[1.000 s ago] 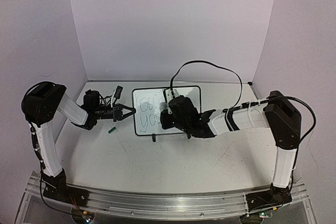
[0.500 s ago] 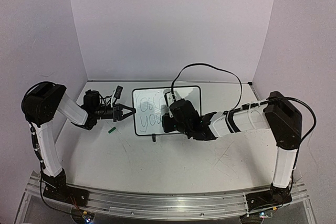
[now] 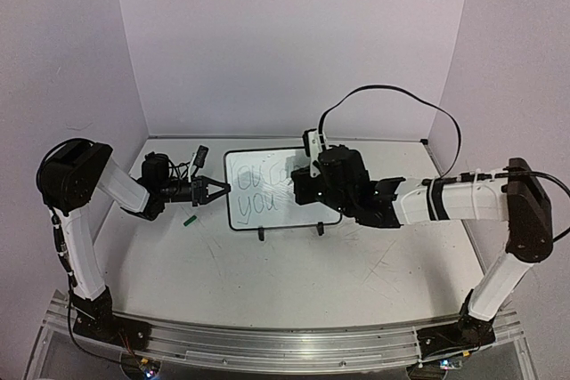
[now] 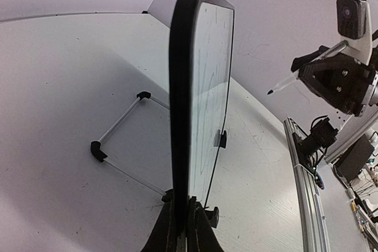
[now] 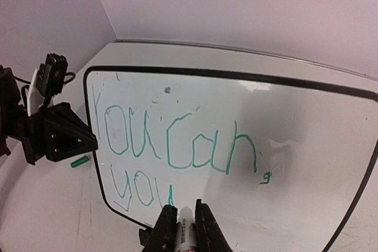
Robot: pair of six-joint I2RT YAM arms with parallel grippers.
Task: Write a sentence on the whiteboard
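Whiteboard (image 3: 285,216) braced at mid-frame, marker (image 5: 185,223) lifted off it, sentence (image 5: 177,146) half written.
On the tabletop (image 3: 294,282) the board stands on its two black feet in the middle of the top view. The left arm (image 3: 120,186) reaches in from the frame's left with the left jaws pinching the board's left edge, likely so writing pressure cannot tip it. The right arm (image 3: 445,202) comes from the right, the right jaws clamped on the marker, whose tip points at the face but sits apart from it in the left wrist view. "You can," and "you" are done in green, so "will" seems left. A green cap (image 3: 189,218) lies lower left of the board.
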